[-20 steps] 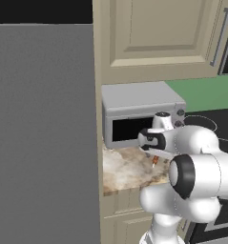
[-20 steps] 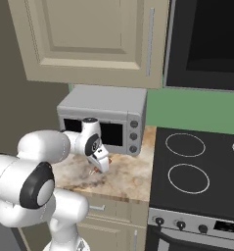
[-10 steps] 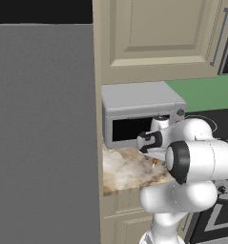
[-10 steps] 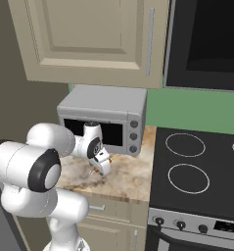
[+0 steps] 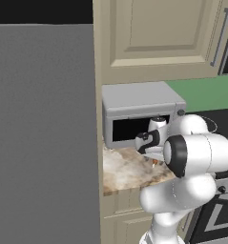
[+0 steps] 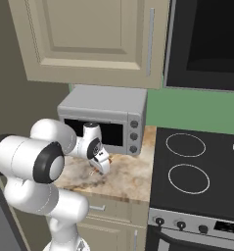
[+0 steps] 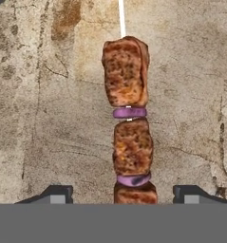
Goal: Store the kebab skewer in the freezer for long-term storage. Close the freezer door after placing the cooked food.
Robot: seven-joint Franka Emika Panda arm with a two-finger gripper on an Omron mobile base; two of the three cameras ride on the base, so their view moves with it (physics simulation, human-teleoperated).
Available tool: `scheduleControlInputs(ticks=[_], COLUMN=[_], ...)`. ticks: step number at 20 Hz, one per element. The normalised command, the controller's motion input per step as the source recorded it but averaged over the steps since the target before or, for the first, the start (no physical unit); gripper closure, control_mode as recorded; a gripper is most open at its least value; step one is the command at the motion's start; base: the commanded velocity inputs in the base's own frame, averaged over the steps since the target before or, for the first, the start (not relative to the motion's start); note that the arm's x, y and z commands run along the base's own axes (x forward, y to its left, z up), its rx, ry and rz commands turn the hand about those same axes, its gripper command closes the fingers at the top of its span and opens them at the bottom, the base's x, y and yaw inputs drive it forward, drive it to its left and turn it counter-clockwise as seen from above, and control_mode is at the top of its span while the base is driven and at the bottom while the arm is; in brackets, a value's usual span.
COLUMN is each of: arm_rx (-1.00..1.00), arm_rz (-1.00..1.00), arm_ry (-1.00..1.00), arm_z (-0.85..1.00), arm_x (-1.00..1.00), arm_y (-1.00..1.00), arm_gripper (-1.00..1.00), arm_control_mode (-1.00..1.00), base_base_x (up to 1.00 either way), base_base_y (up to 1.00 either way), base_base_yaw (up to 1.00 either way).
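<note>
My pincer (image 7: 124,194) hangs wide astride the kebab skewer (image 7: 128,118) lying on the counter (image 7: 43,118); grasp, freezer placement, door closing all remain

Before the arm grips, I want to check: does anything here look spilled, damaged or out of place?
Nothing spilled or damaged. The kebab skewer lies whole on the bare counter, not on a plate, between the open gripper's fingertips.

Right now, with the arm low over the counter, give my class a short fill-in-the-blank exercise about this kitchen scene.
1. The kebab skewer lies on the marbled ____.
2. In the hand view, the gripper has one fingertip on each side of the skewer, so it is ____.
3. Behind the arm stands a grey ____ oven.
4. Between its meat chunks sit small ____ rings.

Missing words: counter; open; toaster; purple
</note>
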Motion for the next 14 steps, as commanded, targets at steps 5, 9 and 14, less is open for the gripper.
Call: scheduleControlInputs(ticks=[5,9,14], arm_rx=[0.00,0.00,0.00], arm_rz=[0.01,0.00,0.00], arm_ry=[0.00,0.00,0.00], arm_z=[-0.05,-0.07,-0.02], arm_x=[0.01,0.00,0.00], arm_y=[0.00,0.00,0.00], arm_gripper=[1.00,1.00,1.00], arm_control_mode=[-1.00,-1.00,-1.00], base_base_x=[0.00,0.00,0.00], base_base_y=[0.00,0.00,0.00], base_base_yaw=[0.00,0.00,0.00])
